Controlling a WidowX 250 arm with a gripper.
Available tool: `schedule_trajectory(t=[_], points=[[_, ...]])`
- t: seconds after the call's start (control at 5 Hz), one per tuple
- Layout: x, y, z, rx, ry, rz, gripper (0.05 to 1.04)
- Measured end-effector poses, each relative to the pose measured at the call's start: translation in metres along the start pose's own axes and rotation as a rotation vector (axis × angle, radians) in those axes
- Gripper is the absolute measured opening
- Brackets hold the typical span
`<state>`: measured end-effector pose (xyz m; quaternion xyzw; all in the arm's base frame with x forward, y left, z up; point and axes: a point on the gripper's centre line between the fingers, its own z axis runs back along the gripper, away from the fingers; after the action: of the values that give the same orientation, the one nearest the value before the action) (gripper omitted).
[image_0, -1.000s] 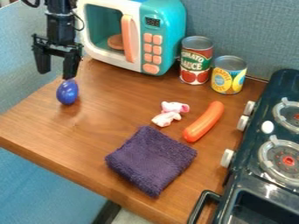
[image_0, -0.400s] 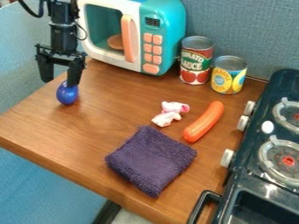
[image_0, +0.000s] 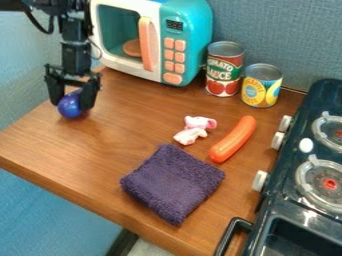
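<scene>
At the near right corner, the dark toy stove (image_0: 270, 207) is set against the wooden surface (image_0: 120, 130), its black handle (image_0: 230, 236) angled toward the camera. A purple cloth (image_0: 174, 182) is laid flat beside it, with an orange toy sausage (image_0: 234, 140) and a small pink-and-white toy (image_0: 194, 131) placed just beyond. Toward the far left edge, a shiny blue ball (image_0: 69, 106) is straddled by the black claw (image_0: 70, 106), which is lowered with its fingers parted, one on either side; whether the ball is touched by both cannot be told. Behind, a red-labelled can (image_0: 224, 70) and a shorter yellow-labelled can (image_0: 262, 86) are stood upright near the teal-and-white toy microwave (image_0: 194, 30). If closed off-centre, the claw could be slipped by the smooth, rounded ball, which might be squeezed out and sent rolling over the nearby left edge. Were the fingers pressed too low, the surface could be scraped; were the ball pinched only above its widest part, it could be dropped during a lift.
</scene>
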<state>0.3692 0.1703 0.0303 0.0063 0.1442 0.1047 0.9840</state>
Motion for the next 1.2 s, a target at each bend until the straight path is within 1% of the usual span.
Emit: schedule_trajectory(t=[0.2, 0.4, 0.6, 0.8, 1.0, 1.2], points=[[0.000, 0.001, -0.001, 0.009, 0.005, 0.001, 1.001], [0.004, 0.002, -0.004, 0.011, 0.008, 0.002, 0.962], [0.005, 0.002, -0.004, 0.011, 0.007, 0.002, 0.836], [0.003, -0.001, -0.002, 0.004, -0.017, -0.033, 0.835], [-0.008, -0.022, 0.022, 0.012, -0.102, -0.097, 0.835], [-0.006, -0.074, 0.028, 0.023, -0.151, -0.255, 0.835]])
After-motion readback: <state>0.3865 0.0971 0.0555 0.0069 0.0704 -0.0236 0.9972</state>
